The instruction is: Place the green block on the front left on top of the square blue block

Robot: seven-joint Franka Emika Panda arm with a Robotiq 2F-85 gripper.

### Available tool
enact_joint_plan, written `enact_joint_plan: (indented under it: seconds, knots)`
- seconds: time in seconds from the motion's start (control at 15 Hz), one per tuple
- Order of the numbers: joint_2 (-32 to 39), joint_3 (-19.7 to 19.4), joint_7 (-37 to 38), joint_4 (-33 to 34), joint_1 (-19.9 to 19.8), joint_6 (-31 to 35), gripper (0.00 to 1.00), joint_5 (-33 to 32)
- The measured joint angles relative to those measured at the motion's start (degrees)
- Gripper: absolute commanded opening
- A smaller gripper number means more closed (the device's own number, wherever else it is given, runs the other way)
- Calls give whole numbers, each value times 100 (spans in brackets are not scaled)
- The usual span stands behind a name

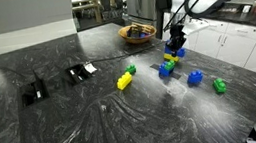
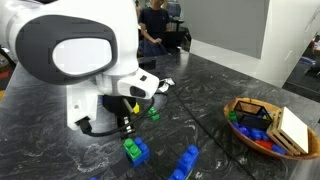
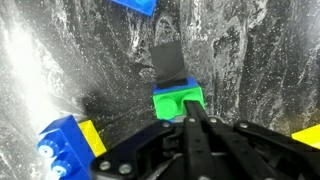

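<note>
We see the gripper (image 3: pixel 190 118) with its fingers drawn nearly together, holding nothing, above the green block (image 3: pixel 177 100). A dark patch on the table (image 3: pixel 60 60) just beyond the brick reads to us as black tape, and we judge the brick is resting on a blue block, not carried. The wrist view shows the blue block beneath it; another blue block (image 3: pixel 135 5) lies ahead, cut by the top edge, and a blue-and-yellow piece (image 3: pixel 65 150) sits off to one side. In an exterior view the green block (image 2: pixel 130 147) sits on top of the blue block (image 2: pixel 142 154).
</note>
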Motion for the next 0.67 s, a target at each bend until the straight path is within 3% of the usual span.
enact_joint_plan:
  seconds: [0.67]
  knots:
    - [515, -12, 2, 12, 0, 521, 0, 164]
